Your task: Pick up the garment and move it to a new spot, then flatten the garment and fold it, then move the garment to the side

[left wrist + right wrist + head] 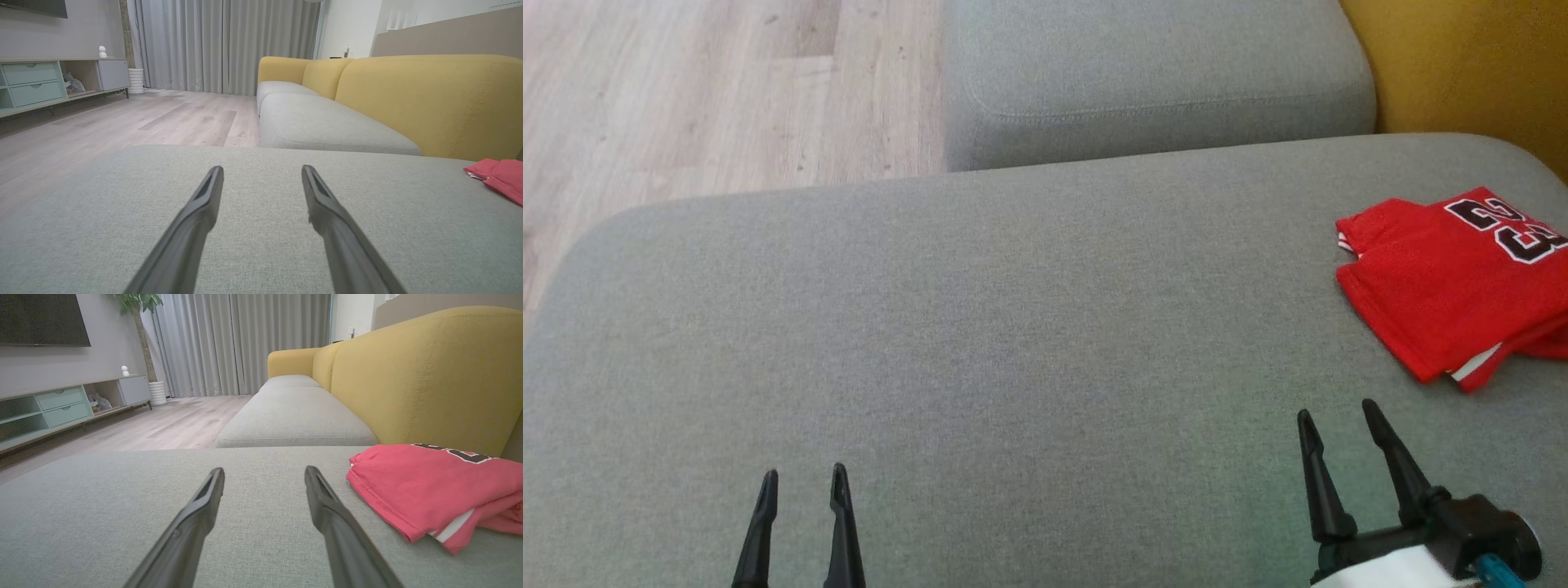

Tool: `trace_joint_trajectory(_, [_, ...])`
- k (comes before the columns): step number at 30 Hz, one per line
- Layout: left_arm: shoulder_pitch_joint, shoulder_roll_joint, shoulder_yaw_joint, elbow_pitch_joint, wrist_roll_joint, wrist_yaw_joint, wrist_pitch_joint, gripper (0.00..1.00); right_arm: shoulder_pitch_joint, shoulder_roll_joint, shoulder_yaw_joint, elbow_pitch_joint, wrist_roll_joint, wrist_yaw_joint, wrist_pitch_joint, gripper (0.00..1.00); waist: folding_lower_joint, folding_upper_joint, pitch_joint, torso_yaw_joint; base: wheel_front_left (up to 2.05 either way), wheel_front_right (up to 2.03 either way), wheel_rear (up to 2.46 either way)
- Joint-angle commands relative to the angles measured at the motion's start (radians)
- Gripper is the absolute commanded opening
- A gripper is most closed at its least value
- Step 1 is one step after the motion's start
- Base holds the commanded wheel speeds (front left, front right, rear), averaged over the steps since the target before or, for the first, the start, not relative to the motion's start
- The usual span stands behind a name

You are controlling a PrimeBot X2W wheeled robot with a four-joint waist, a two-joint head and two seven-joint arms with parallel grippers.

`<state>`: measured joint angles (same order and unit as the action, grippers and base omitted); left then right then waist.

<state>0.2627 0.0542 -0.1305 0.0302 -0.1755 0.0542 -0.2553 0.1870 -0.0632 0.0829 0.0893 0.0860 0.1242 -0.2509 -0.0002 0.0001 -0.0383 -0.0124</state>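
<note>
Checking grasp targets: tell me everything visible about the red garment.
The red garment is a jersey of mesh-like knit, with dark numerals outlined in white and white trim at its edges. It lies folded over on itself in a compact, layered pile on the grey seat cushion at the robot's right, near the yellow backrest; the head view's right edge cuts it off. No gripper touches it: the right gripper, jaws open, stands short of its near edge.

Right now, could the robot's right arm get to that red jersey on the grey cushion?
Probably yes. The red jersey lies just ahead and to the right of the right arm, whose jaws stand open and empty, with bare grey cushion between them.
</note>
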Motion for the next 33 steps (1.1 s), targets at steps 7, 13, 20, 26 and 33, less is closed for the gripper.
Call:
trace_joint_trajectory(7, [-0.02, -0.004, 0.038, -0.021, 0.014, -0.001, -0.006, 1.0, -0.014, 0.003, 0.021, -0.032, -0.013, 0.007, -0.011, 1.0, 0.0002, -0.0001, -0.024, 0.004, 0.0, 0.0, 0.0])
trace_joint_trajectory(13, [0.012, 0.0, 0.001, 0.024, 0.01, -0.002, 0.0, 0.0, 0.011, 0.008, 0.002, 0.019, -0.007, 0.0, 0.0, 0.0, 0.0002, -0.0001, -0.032, 0.001, 0.0, 0.0, 0.0])
trace_joint_trajectory(20, [0.006, 0.002, 0.003, 0.064, -0.048, -0.006, 0.009, 0.0, 0.011, 0.005, 0.003, 0.057, 0.054, 0.0, 0.01, 0.0, 0.0002, -0.0001, -0.029, 0.001, 0.0, 0.0, 0.0])
trace_joint_trajectory(26, [-0.014, 0.006, 0.009, 0.073, -0.123, -0.015, 0.023, 0.0, -0.006, 0.001, -0.001, 0.064, 0.133, 0.0, 0.023, 0.0, 0.0002, -0.0001, -0.025, 0.002, 0.0, 0.0, 0.0])
trace_joint_trajectory(33, [-0.037, 0.011, 0.017, 0.085, -0.209, -0.027, 0.039, 0.0, -0.024, -0.004, -0.006, 0.07, 0.224, 0.001, 0.039, 0.0, 0.0002, -0.0001, -0.021, 0.003, 0.0, 0.0, 0.0])
